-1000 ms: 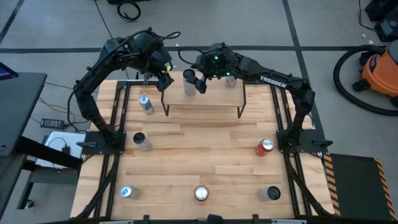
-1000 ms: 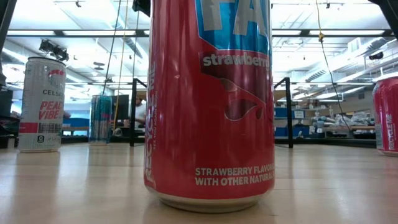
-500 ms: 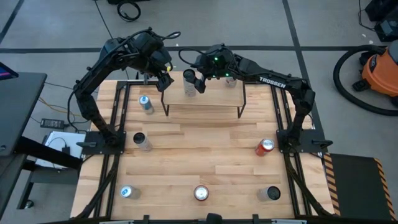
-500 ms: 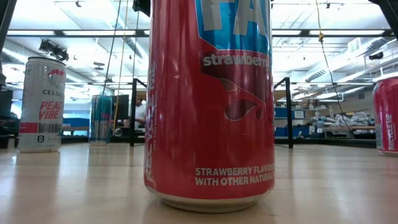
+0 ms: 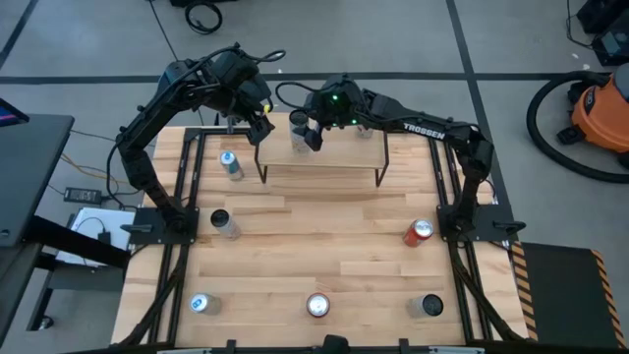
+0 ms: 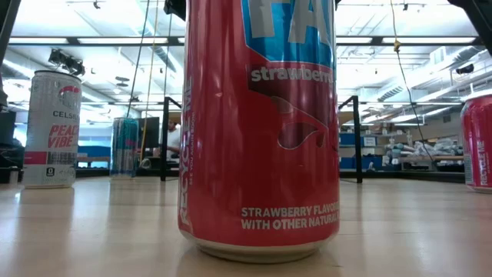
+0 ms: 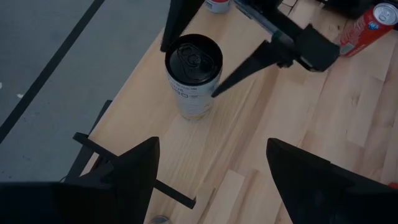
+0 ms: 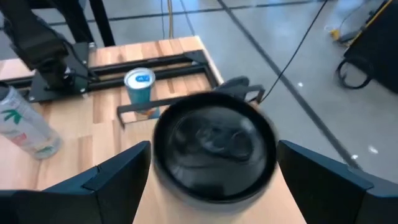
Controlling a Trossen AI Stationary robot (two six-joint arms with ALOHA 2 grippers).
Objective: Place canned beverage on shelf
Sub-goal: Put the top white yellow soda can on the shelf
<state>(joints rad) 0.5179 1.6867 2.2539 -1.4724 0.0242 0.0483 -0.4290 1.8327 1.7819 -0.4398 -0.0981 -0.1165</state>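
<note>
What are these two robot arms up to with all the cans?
They are putting drink cans on the shelf at the table's far edge. The right gripper, fingers open, hovers at a black-topped can standing on the shelf. The left gripper waits open at the shelf's left end. More cans stand on the table.

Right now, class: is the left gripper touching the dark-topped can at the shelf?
Apart. The high view shows a clear gap between the left gripper and the can. In the left wrist view the can stands well beyond its open fingers.

Overhead camera straight down, low camera nearly against red can (image 6: 260, 127), wrists perhaps above shelf (image 5: 324, 157)
</note>
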